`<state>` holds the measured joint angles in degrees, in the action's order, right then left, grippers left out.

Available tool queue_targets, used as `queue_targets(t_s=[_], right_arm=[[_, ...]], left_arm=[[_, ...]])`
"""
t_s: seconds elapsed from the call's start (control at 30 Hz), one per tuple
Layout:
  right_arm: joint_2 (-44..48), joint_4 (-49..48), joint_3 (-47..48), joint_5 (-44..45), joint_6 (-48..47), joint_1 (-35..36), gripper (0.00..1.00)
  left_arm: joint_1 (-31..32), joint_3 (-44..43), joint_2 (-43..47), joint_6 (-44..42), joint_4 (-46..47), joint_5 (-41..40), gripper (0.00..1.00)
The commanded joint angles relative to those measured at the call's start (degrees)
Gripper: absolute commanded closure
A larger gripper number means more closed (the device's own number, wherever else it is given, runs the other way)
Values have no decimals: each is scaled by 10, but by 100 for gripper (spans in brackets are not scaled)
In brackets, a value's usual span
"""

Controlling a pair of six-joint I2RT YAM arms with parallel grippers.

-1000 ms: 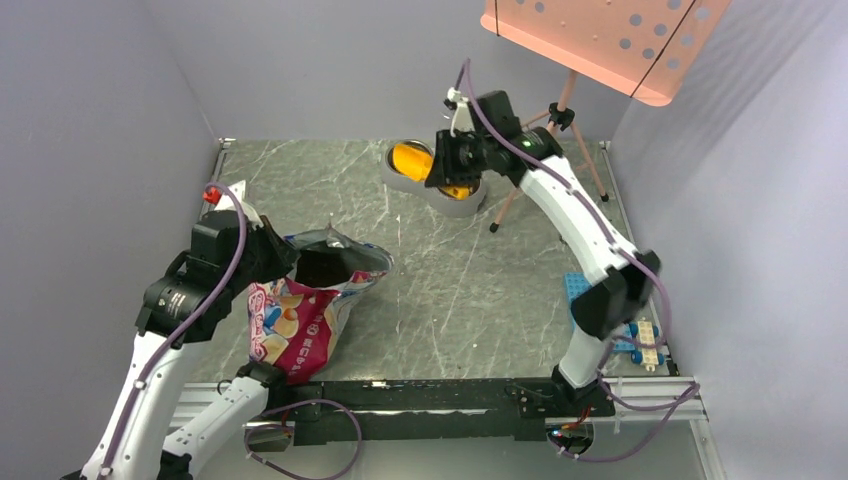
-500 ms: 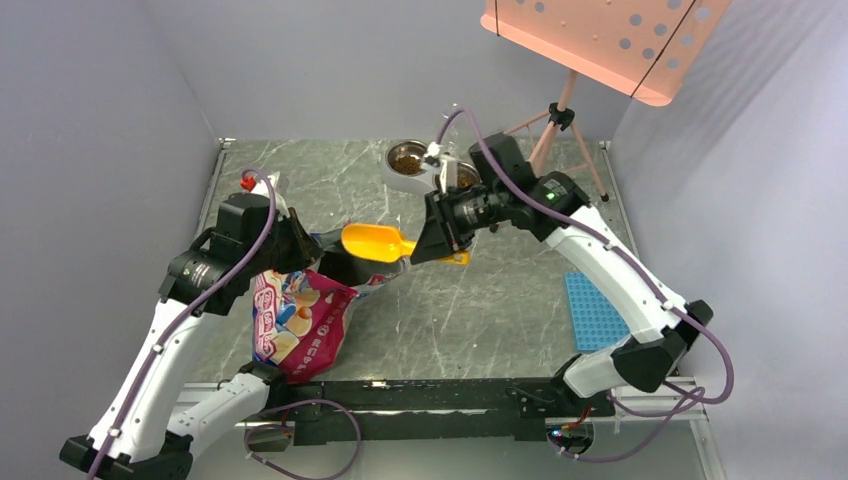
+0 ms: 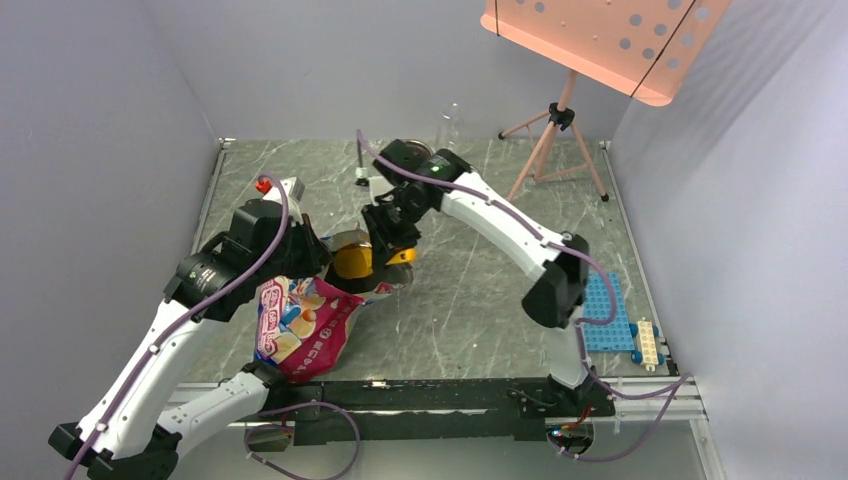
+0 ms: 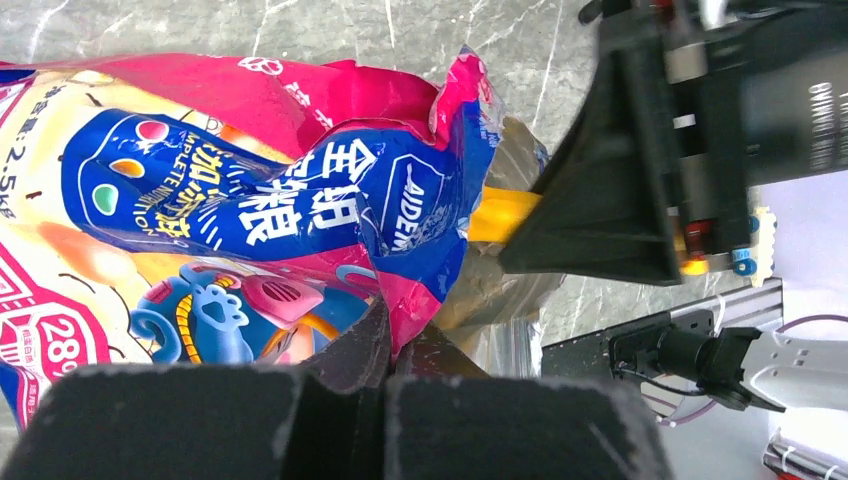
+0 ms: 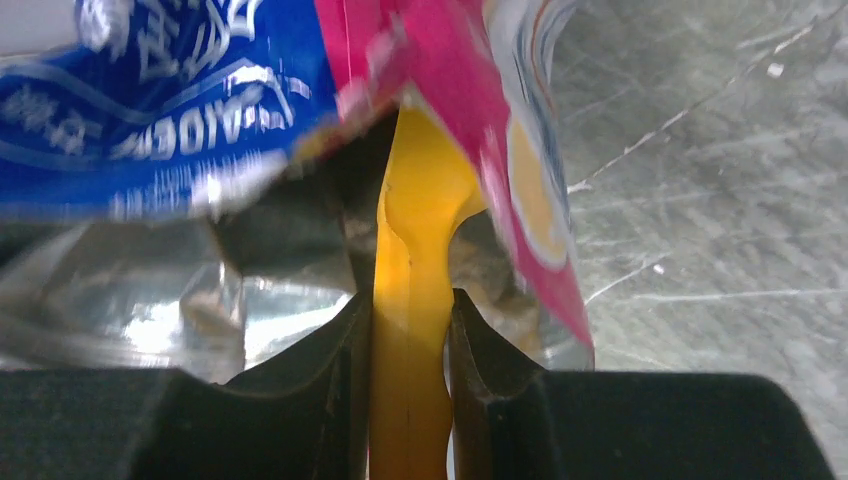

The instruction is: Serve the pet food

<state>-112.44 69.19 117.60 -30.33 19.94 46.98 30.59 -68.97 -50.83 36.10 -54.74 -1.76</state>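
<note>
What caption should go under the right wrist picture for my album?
Right gripper holding the yellow scoop by its handle, far end tucked inside the printed bag.

The scoop [image 3: 350, 263] sits inside the bag [image 3: 300, 332]

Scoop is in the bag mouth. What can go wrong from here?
1. The left jaws pinch only a thin fold of the bag rim; if it slips, the mouth may collapse onto the scoop.
2. The right jaws hold the scoop by its narrow handle; digging could twist it in the grip.
3. The bag's crumpled flap hangs over the scoop; pulling out might snag and drag the bag.
</note>
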Motion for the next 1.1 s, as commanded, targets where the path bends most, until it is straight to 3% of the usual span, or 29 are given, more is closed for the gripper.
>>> queue_targets(t_s=[0.0, 0.1, 0.27, 0.37, 0.5, 0.67, 0.83, 1.07], right_arm=[[-95, 82, 141, 178, -9, 24, 100], [-136, 64, 137, 187, -16, 52, 100], [-168, -40, 86, 98, -15, 98, 100], [-181, -82, 115, -23, -16, 108, 100], [-143, -204, 88, -218, 19, 101, 100], [-31, -405, -62, -333, 136, 53, 100], [92, -581, -241, -374, 255, -14, 100], [163, -533, -346, -347, 207, -54, 100]], left_arm=[[15, -22, 11, 41, 19, 11, 100], [15, -25, 5, 46, 3, -5, 100], [14, -11, 19, 52, 33, -10, 100], [15, -20, 14, 48, 22, -18, 100], [15, -33, 19, 41, 1, -47, 100], [15, -36, 43, 42, -16, -102, 100], [14, -34, 66, 49, -30, -147, 100], [14, -31, 86, 51, -34, -190, 100]])
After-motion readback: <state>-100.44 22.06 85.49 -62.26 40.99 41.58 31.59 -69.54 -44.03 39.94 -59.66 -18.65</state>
